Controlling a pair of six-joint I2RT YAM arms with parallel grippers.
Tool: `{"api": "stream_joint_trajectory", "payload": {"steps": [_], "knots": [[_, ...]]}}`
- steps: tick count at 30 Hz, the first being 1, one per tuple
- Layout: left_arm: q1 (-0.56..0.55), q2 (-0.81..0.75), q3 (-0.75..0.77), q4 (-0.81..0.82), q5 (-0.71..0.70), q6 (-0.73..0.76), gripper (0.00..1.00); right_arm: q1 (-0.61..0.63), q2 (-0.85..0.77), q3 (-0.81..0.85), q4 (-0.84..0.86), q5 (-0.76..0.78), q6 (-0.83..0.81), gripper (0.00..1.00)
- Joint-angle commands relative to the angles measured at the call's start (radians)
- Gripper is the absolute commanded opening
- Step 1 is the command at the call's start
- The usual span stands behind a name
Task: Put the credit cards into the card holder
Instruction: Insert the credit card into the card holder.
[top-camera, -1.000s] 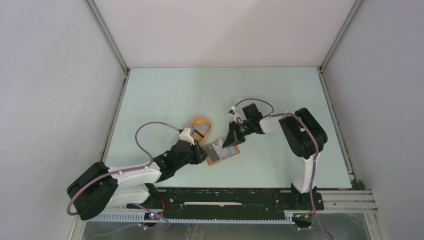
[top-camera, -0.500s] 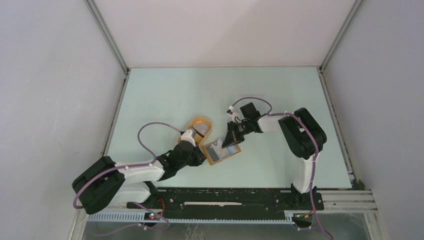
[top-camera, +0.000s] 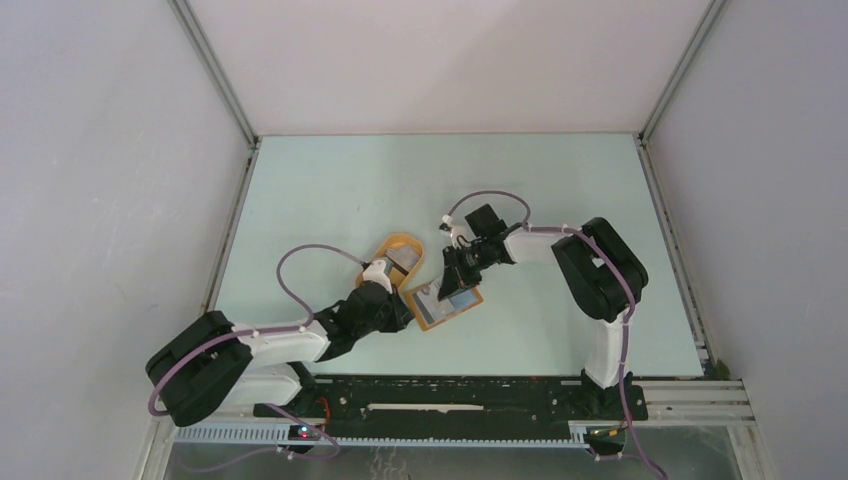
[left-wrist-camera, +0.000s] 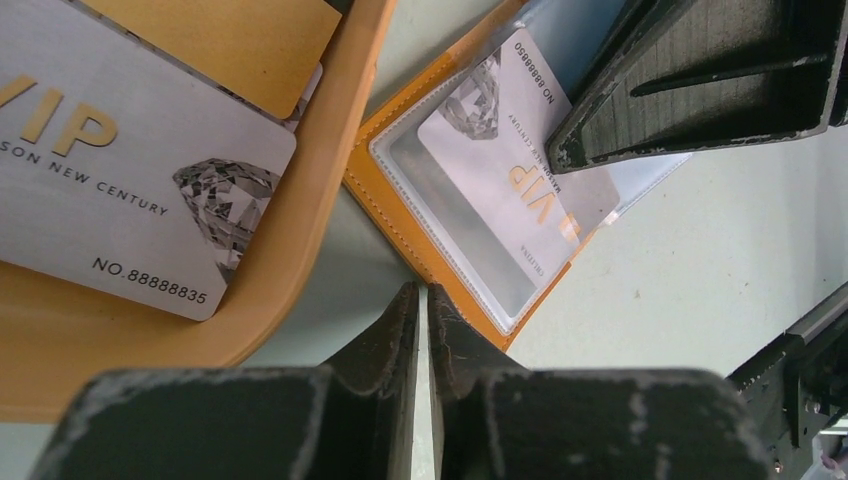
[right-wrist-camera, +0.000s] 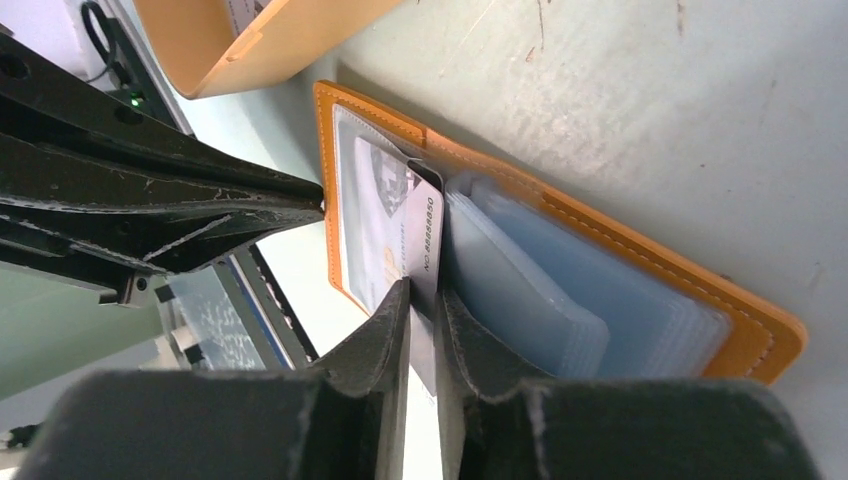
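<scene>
i see the card holder lying open on the table, just beside the orange tray. my left gripper has its jaws almost together, nipping the holder's near orange edge. my right gripper is narrow too, with a credit card between its fingers, the card partly slid under the holder's clear pocket. a second credit card lies in the tray.
</scene>
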Motion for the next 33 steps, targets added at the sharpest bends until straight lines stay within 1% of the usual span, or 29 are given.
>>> {"api": "stream_joint_trajectory", "payload": {"steps": [1,11,16,20,26,33], "knots": [[-0.008,0.022,0.019,-0.042,0.015,0.029,0.12,0.033,-0.034,0.020,-0.106,0.070,-0.108,0.22],[-0.008,0.020,0.027,-0.042,0.015,0.038,0.12,0.104,-0.076,0.057,-0.173,0.118,-0.189,0.27],[-0.008,0.023,0.033,-0.041,0.014,0.044,0.12,0.137,-0.094,0.084,-0.214,0.163,-0.230,0.31],[-0.008,0.030,0.035,-0.041,0.014,0.048,0.12,0.131,-0.111,0.105,-0.245,0.204,-0.243,0.32],[-0.007,0.037,0.027,-0.031,0.012,0.045,0.12,0.093,-0.084,0.115,-0.268,0.142,-0.243,0.33],[-0.008,0.044,0.021,-0.016,0.013,0.039,0.11,0.072,-0.070,0.132,-0.296,0.148,-0.269,0.36]]}}
